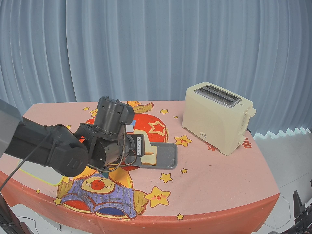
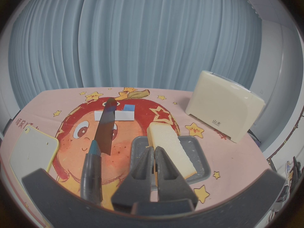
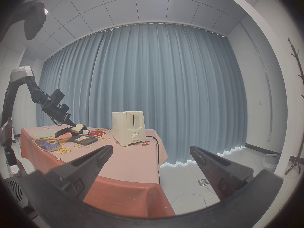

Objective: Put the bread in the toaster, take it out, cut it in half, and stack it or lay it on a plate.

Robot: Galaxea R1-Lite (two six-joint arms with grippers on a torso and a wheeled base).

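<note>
Bread [image 2: 167,144], one pale slice, pinched at its near edge in the almost closed left gripper [image 2: 154,152], tilted over grey tray [image 2: 202,171] at mid worktop [image 1: 211,186]. Just left of tray, flat on worktop: dark-bladed knife [image 2: 104,127], tip pointing away. Near that tip, small white-and-blue block [image 2: 115,115]. Farther left of tray, yellow-rimmed cutting board [image 2: 31,149]. Right of tray and a little behind, cream toaster [image 1: 216,116], slots up. Well right of tray, off the worktop's edge, right gripper [image 3: 150,148], spread wide, holding nothing.
</note>
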